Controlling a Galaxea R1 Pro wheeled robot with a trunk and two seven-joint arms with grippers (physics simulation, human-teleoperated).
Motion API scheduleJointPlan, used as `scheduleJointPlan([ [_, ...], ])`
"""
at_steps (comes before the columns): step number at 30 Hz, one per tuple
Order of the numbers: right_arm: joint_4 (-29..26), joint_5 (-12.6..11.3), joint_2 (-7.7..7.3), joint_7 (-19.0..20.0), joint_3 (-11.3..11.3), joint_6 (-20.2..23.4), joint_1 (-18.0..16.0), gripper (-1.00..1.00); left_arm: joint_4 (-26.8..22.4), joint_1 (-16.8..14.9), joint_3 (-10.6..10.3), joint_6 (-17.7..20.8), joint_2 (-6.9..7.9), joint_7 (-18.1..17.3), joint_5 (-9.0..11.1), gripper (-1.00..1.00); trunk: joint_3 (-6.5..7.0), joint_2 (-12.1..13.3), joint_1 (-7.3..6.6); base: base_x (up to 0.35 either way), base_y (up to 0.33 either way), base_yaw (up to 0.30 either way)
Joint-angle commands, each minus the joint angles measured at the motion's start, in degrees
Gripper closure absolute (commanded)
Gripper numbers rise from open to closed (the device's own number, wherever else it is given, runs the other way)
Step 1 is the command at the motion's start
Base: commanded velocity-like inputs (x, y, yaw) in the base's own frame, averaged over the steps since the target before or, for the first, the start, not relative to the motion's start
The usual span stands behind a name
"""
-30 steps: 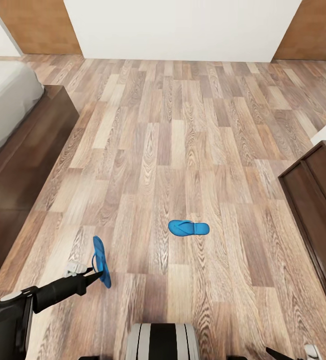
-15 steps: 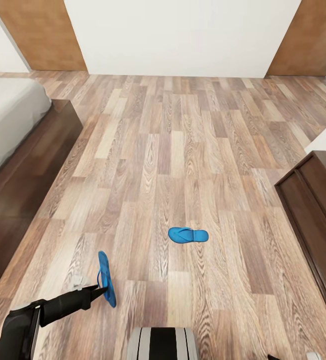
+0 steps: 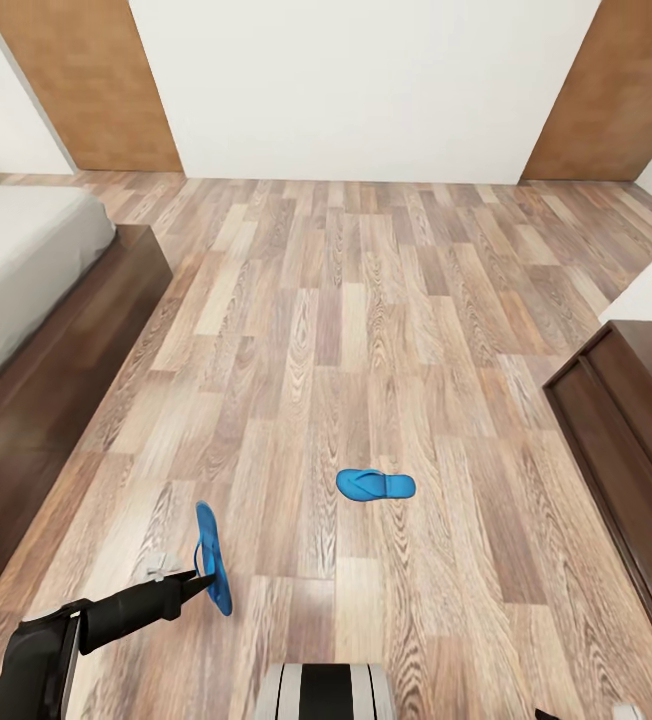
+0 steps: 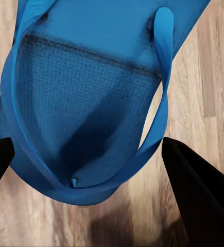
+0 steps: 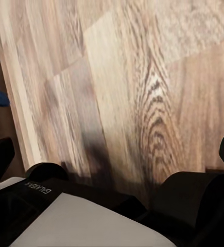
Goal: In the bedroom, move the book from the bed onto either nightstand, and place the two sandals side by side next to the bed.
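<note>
My left gripper [image 3: 198, 580] is shut on one bright blue sandal [image 3: 209, 555], held on edge just above the plank floor at the near left. In the left wrist view that sandal [image 4: 86, 92] sits strap-side up between the two black fingers [image 4: 194, 195]. The other sandal [image 3: 376, 485] lies flat on the floor near the middle, to the right of the held one. The bed [image 3: 26, 250], with its pale grey mattress on a dark wooden frame, runs along the left. My right gripper [image 5: 113, 152] hangs open over bare floor. The book and the nightstand are out of view.
A long low dark brown cabinet [image 3: 626, 440] stands along the right. Brown doors [image 3: 86, 80] flank a white wall at the back. Open plank floor [image 3: 366, 300] stretches between bed and cabinet. My own base [image 5: 65, 216] shows in the right wrist view.
The camera has moved, so the floor, bed and cabinet have slid down the picture and more wall shows. The left gripper still holds the sandal; the other sandal lies where it was.
</note>
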Motion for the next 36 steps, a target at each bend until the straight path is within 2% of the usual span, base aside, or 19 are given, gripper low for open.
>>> scheduleJointPlan([
  [1, 0.02, -0.23, 0.00, 0.16, -0.03, 0.59, -0.02, -1.00, -0.07, -0.06, 0.18, 0.56, -0.06, -0.44, -0.43, 1.00, 0.19, 0.00, -0.03, 0.000, 0.000, 0.000],
  [36, -0.03, -0.27, 0.00, 0.10, -0.12, 0.58, -0.02, -1.00, 0.25, -0.06, 0.25, 0.48, 0.02, -0.23, -0.43, 1.00, 7.95, 0.47, -0.94, 0.000, 0.000, 0.000],
])
